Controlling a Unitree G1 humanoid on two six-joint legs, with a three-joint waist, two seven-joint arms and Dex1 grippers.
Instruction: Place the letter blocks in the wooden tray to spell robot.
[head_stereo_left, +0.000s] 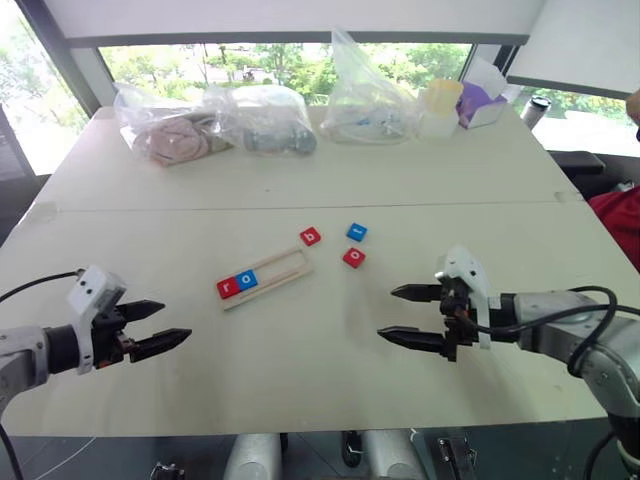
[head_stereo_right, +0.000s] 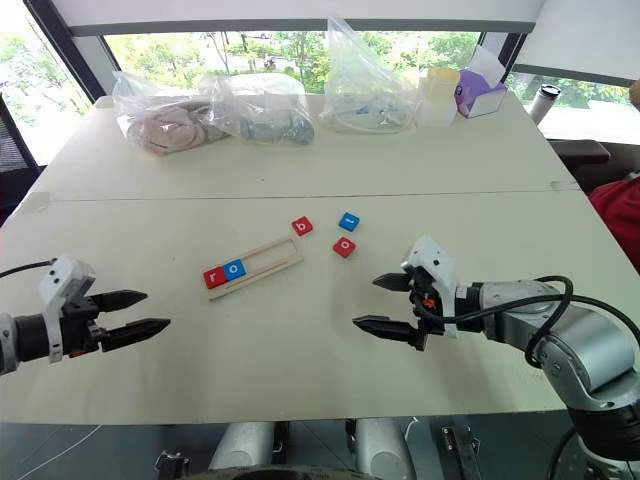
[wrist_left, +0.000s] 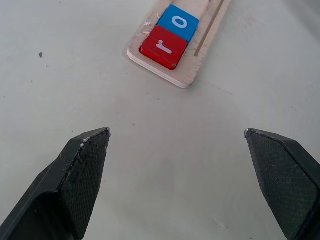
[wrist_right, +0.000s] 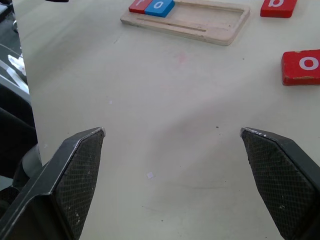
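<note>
Windows run behind a pale, matt surface (head_stereo_left: 330, 350) made of two tables butted together, with clear plastic bags (head_stereo_left: 215, 125) of oddments along its far edge. Near the middle lies the wooden tray (head_stereo_left: 266, 276), set at a slant; its end toward the left edge holds a red r block (head_stereo_left: 228, 288) and a blue o block (head_stereo_left: 247, 280), touching one another, and the remaining slots are bare. Three tiles lie loose just beyond the tray's other end: a red b block (head_stereo_left: 310, 237), a red o block (head_stereo_left: 353, 258) and a blue block (head_stereo_left: 356, 232), presumably the t, though its letter is too small to read. Judged from the views, the tiles are light, rigid and flat with smooth faces, not fragile; each sits low on the surface, so a grip would best go across two opposite side edges, the fingertips nearly brushing the surface, since a hold on the glossy top face would likely slip. The tray looks light enough to slide if nudged. The left gripper (head_stereo_left: 158, 327) hovers over the surface near the left edge, jaws spread wide, holding and touching nothing. The right gripper (head_stereo_left: 412, 315) hovers nearer the right edge, short of the loose tiles, jaws likewise wide and empty.
</note>
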